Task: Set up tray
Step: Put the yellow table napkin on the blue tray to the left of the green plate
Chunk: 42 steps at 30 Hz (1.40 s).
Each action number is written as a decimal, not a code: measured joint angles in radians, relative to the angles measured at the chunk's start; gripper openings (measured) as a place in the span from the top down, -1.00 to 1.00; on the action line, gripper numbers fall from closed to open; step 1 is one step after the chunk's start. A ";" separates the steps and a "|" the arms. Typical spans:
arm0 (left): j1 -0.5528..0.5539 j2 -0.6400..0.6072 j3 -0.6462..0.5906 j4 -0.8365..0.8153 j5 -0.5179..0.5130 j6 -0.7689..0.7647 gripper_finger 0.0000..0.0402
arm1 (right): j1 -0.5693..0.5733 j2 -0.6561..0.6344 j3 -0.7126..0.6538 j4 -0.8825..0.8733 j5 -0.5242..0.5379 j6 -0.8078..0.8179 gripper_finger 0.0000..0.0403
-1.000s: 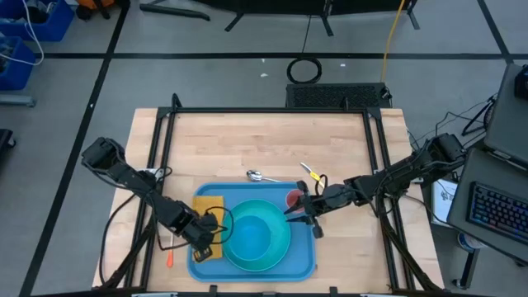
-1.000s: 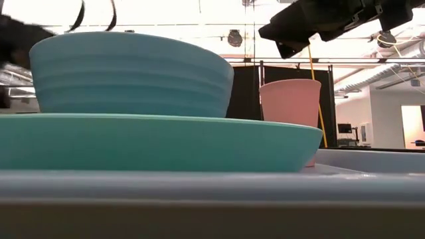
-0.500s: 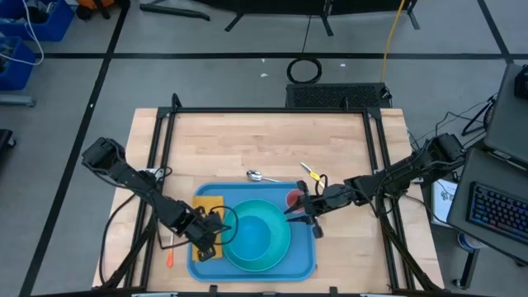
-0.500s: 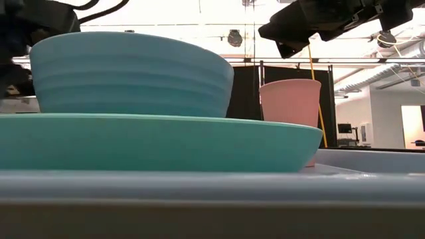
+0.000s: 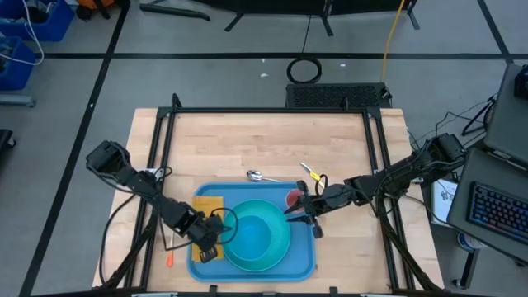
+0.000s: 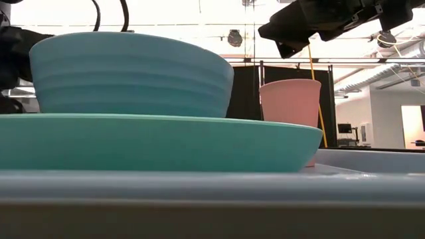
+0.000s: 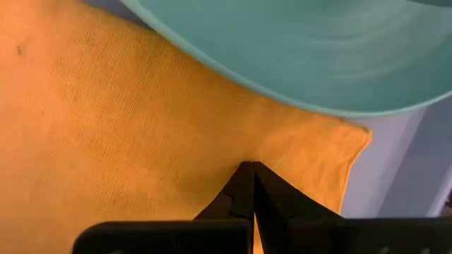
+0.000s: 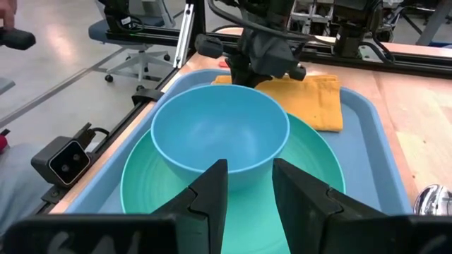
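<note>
Shifted slightly, left gripper (image 5: 208,247) presses closed fingers onto the yellow napkin (image 5: 207,211); right gripper (image 5: 299,208) hovers, fingers apart.

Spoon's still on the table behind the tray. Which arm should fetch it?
Right, probably. The right end effector is open, hangs over the tray's right edge by the pink cup, and sits nearer the spoon. The left end effector is shut, down on the yellow napkin at the left side.

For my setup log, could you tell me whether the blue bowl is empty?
Empty: the right wrist view shows the blue bowl's bare inside, upright on the plate.
</note>
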 joint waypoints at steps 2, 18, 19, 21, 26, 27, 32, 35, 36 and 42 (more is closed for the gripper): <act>0.000 0.000 0.000 0.002 -0.004 0.007 1.00 | 0.000 0.000 0.000 0.000 0.000 0.000 0.49; 0.000 0.015 -0.003 0.122 0.009 0.043 1.00 | 0.000 0.000 0.000 0.000 0.000 0.000 0.49; 0.000 0.022 -0.003 0.125 0.030 0.032 1.00 | 0.000 0.000 0.000 0.000 0.000 0.000 0.49; -0.006 0.035 -0.002 0.126 0.062 0.023 1.00 | 0.000 0.000 0.000 0.000 0.000 0.000 0.49; 0.003 0.046 0.002 0.115 0.082 0.038 1.00 | 0.000 0.000 0.001 0.000 0.000 0.000 0.49; 0.004 0.042 0.001 0.112 0.083 0.039 1.00 | 0.000 0.000 0.001 0.000 0.000 0.000 0.49; 0.005 0.000 -0.004 0.090 0.086 0.053 1.00 | 0.000 0.000 0.001 0.000 0.000 -0.001 0.49; 0.005 -0.041 0.000 0.044 0.051 0.061 1.00 | 0.000 0.000 0.001 -0.001 0.000 -0.003 0.49; 0.006 -0.053 0.000 0.022 0.030 0.069 1.00 | 0.000 0.000 0.001 -0.001 0.000 -0.003 0.49; 0.017 -0.117 0.003 -0.068 -0.112 0.122 1.00 | 0.000 0.000 0.001 0.000 0.000 -0.003 0.49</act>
